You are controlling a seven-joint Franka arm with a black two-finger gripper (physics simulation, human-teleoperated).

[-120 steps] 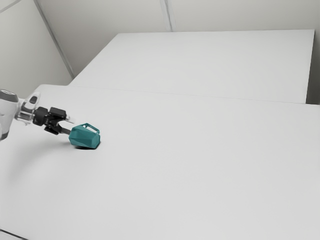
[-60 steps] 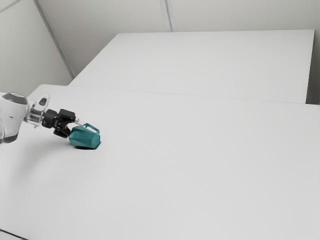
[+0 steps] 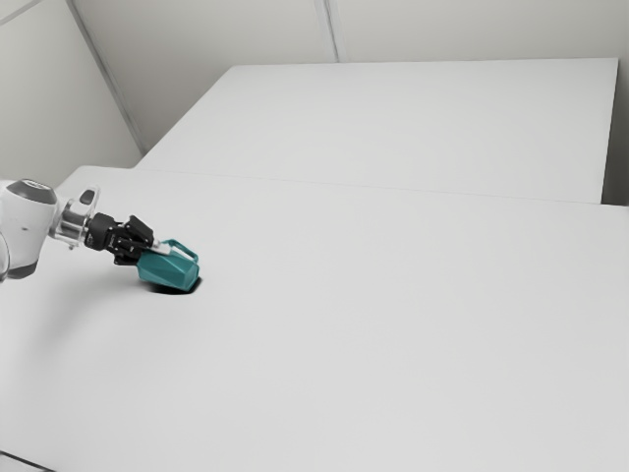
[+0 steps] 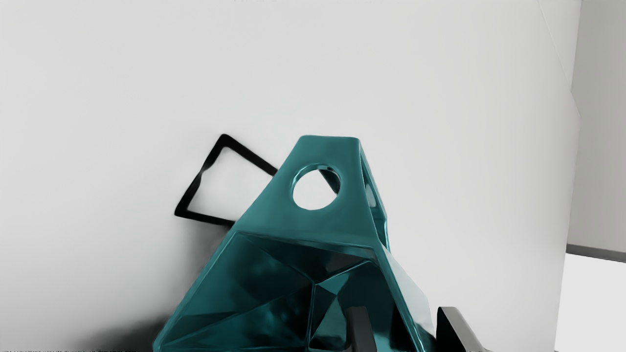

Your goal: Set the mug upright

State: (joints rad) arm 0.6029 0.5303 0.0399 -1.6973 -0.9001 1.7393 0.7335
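The teal faceted mug (image 3: 167, 267) lies tilted on its side on the table, towards the exterior view's left, its handle raised. My gripper (image 3: 164, 251) is at the mug's mouth end. In the wrist view, the mug (image 4: 325, 225) has its open mouth facing my hand, and a round hole shows in the handle. My gripper (image 4: 406, 327) straddles one side wall: one finger is inside the mouth, the other outside close to the wall. A gap shows between the inner finger and that wall, so it is open, though narrowed. The lower part of the mouth is cut off.
The mug's dark shadow, with a handle-shaped outline, falls on the white table (image 3: 354, 324) beside it. A second white surface (image 3: 393, 123) stands behind the table in the exterior view. The table's dark edge shows at the near left corner.
My hand has moved towards the exterior view's right, up to the mug's mouth, and its fingers have drawn closer together. The mug has tilted and shifted slightly.
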